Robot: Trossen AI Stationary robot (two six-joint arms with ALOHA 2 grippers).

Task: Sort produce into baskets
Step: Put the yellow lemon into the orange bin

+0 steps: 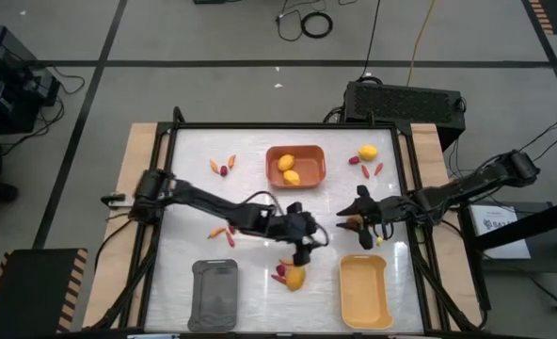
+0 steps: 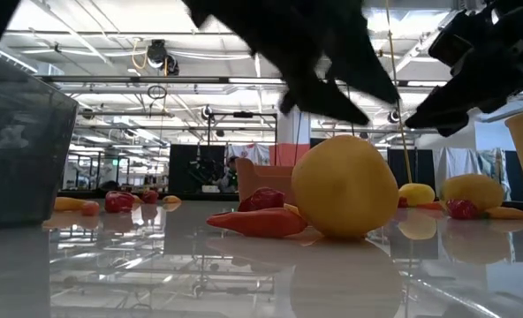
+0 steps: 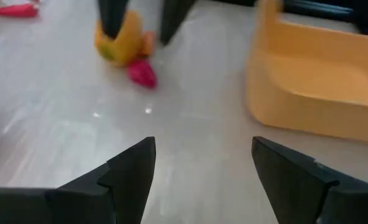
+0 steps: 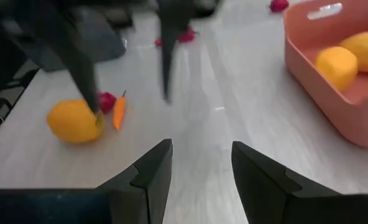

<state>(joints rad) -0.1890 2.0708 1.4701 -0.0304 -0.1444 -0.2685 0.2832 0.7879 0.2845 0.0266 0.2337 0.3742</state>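
The left claw (image 1: 309,243) hangs wide open and empty above the desk (image 1: 250,202), near a lemon (image 1: 295,277), a carrot (image 2: 260,222) and a red berry (image 1: 280,273). The right claw (image 1: 361,224) is also open and empty, between the orange-brown basket (image 1: 295,151) with two lemons and the pale yellow basket (image 1: 364,301).

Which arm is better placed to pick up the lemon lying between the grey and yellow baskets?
Left: its open gripper hangs near that lemon; the right gripper, also open, is farther away.
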